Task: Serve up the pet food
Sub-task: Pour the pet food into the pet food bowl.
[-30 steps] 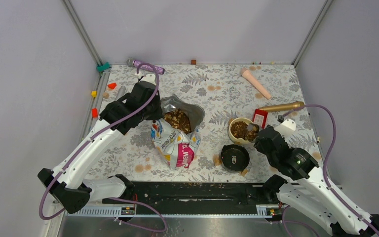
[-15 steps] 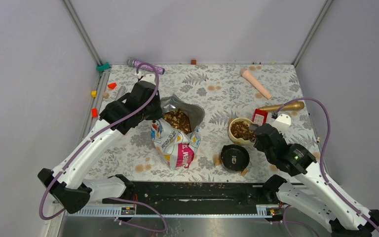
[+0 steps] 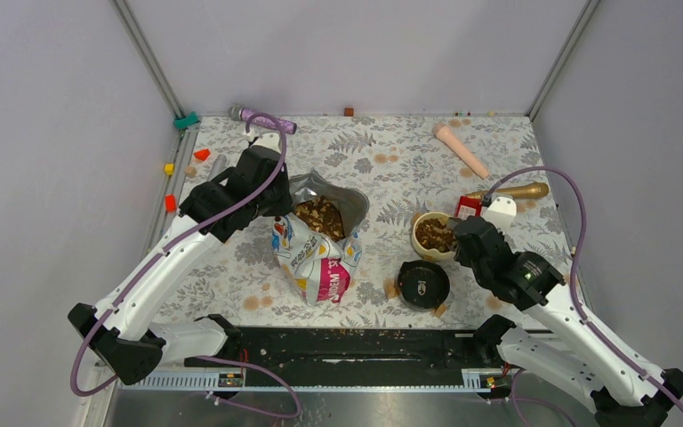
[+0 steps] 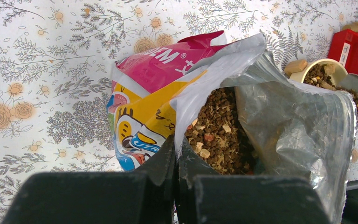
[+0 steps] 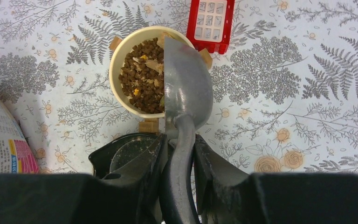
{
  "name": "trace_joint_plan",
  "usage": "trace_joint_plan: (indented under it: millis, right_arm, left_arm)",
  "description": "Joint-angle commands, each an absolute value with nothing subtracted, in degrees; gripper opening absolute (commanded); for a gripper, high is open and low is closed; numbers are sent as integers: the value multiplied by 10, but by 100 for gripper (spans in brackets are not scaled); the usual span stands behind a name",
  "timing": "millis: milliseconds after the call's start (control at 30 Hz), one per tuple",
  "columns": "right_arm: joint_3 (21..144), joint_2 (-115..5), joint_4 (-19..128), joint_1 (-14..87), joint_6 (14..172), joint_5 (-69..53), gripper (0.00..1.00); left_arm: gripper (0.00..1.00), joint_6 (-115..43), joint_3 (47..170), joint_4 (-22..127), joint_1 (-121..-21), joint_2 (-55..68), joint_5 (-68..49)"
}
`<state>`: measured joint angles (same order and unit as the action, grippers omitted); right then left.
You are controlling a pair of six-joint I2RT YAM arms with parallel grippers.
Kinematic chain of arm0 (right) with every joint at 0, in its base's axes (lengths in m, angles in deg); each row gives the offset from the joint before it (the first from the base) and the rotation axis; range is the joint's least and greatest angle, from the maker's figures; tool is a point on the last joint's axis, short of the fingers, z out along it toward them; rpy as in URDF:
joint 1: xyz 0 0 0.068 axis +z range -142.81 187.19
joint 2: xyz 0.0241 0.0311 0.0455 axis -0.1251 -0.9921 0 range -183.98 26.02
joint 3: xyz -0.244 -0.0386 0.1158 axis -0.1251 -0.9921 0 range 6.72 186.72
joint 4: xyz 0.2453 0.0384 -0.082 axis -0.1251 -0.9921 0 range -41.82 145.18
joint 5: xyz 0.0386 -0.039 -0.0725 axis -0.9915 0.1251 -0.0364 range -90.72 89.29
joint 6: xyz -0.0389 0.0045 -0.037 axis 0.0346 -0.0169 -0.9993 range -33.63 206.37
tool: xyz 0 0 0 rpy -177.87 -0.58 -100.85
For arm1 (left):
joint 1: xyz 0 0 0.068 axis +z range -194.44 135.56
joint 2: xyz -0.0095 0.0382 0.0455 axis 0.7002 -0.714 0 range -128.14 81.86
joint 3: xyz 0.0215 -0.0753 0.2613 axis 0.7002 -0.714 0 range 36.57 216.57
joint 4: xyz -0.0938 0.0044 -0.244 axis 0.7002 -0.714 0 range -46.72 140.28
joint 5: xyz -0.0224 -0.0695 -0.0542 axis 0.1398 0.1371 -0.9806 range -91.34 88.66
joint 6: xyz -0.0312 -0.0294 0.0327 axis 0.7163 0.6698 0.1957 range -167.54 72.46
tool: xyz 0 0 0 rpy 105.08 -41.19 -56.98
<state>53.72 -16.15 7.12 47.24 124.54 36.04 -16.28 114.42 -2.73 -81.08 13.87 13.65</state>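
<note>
Pet food [image 3: 320,216] is sitting in an open bag [image 3: 318,262] and in a cream bowl [image 3: 415,240], with an arm working at each.

The top view is showing the whole flowered table [image 3: 382,160]: the bag is standing left of centre, the bowl is to its right, and a black round dish [image 3: 422,283] is lying just in front of the bowl. The left gripper [image 3: 285,206] is sitting at the bag's left rim and the right gripper [image 3: 459,238] at the bowl's right side, both with fingers hard to make out there. The left wrist view is adding that its fingers are pressing fully together on the bag's silver rim, with the food heaped loosely inside, dark brown with tan and orange bits. The right wrist view is showing jaws partly apart, clamping the handle of a grey scoop [image 5: 186,84] tipped sideways over the bowl, which is nearly full of the same mix.
</note>
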Motion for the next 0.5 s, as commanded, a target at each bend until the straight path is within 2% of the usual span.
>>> trace_joint_plan:
  millis: [0,467]
  right_arm:
    - [568,-156,116,469,1198,364,0]
    - [586,-199,109,469,1055,290,0]
  left_arm:
    - [0,-171,1148,-18,-806,138,142]
    - [0,-169,1149,-18,-802,154,124]
